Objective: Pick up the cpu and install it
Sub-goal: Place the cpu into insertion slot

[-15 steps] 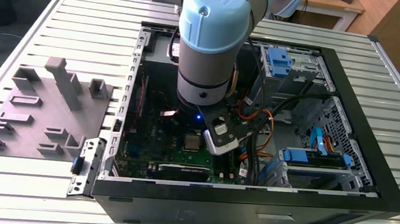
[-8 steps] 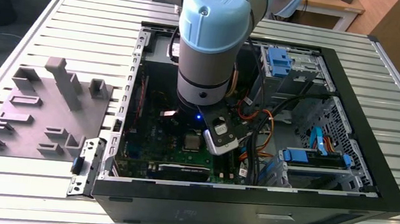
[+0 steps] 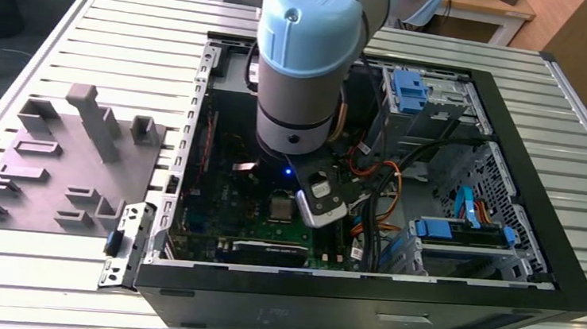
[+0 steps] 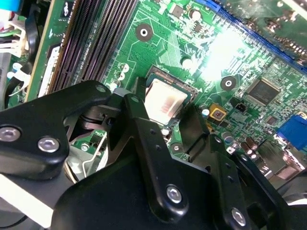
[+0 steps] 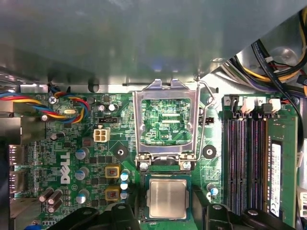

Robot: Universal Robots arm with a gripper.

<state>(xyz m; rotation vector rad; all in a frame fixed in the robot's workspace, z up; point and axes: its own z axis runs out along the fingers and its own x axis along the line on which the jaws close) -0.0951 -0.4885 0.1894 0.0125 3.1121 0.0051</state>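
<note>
The cpu point(image 5: 167, 199), a small square chip with a pale metal top, lies flat in the motherboard socket, and it also shows as the cpu point(image 4: 164, 102) and the cpu point(image 3: 282, 208). My gripper point(image 5: 168, 213) hangs just above it, open. One black finger point(image 5: 128, 213) stands on each side of the chip, with a gap between the other finger point(image 5: 215, 213) and the chip's edge. The shiny socket frame point(image 5: 165, 91) is swung up and open beside the socket, its wire lever point(image 5: 205, 120) raised.
The open black computer case point(image 3: 542, 234) lies on a slatted metal table point(image 3: 124, 30). A grey moulded tray point(image 3: 60, 160) sits at the exterior view's left. Memory slots point(image 5: 247, 163), coloured cables point(image 5: 29, 103) and capacitors surround the socket. Metal drive bays point(image 3: 458, 231) with blue latches stand in the case's right part.
</note>
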